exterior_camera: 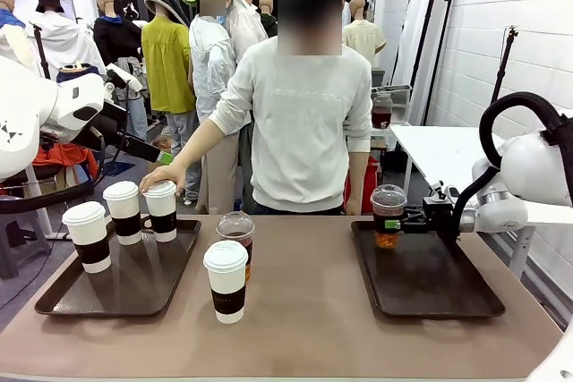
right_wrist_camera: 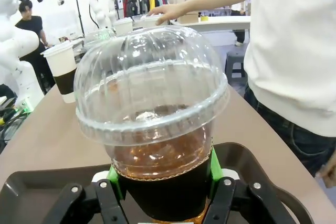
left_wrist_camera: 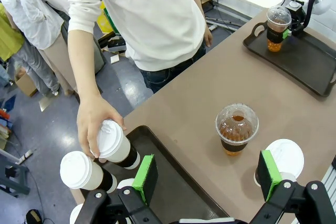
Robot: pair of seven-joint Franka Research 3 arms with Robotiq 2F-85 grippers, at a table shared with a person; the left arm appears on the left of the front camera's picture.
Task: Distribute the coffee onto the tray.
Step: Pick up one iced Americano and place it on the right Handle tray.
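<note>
R gripper (exterior_camera: 394, 224) clamps dome cup (exterior_camera: 388, 207) at far corner of R tray (exterior_camera: 448, 297): set it flat, upright, before letting go; L gripper (left_wrist_camera: 207, 174) hangs wide, empty, over edge of L tray (left_wrist_camera: 178, 187).

The brown table (exterior_camera: 304, 324) bears a left tray (exterior_camera: 143, 285), a right tray (exterior_camera: 430, 284), a paper cup (exterior_camera: 226, 282) and a dome-lidded cup (exterior_camera: 236, 226).

The light is bright and even, from above. The paper cup (exterior_camera: 226, 279) throws only a soft, short shadow on the table (exterior_camera: 304, 310). White glare streaks lie on the clear plastic cup (right_wrist_camera: 152, 114). Both wrist views bend at the edges.
</note>
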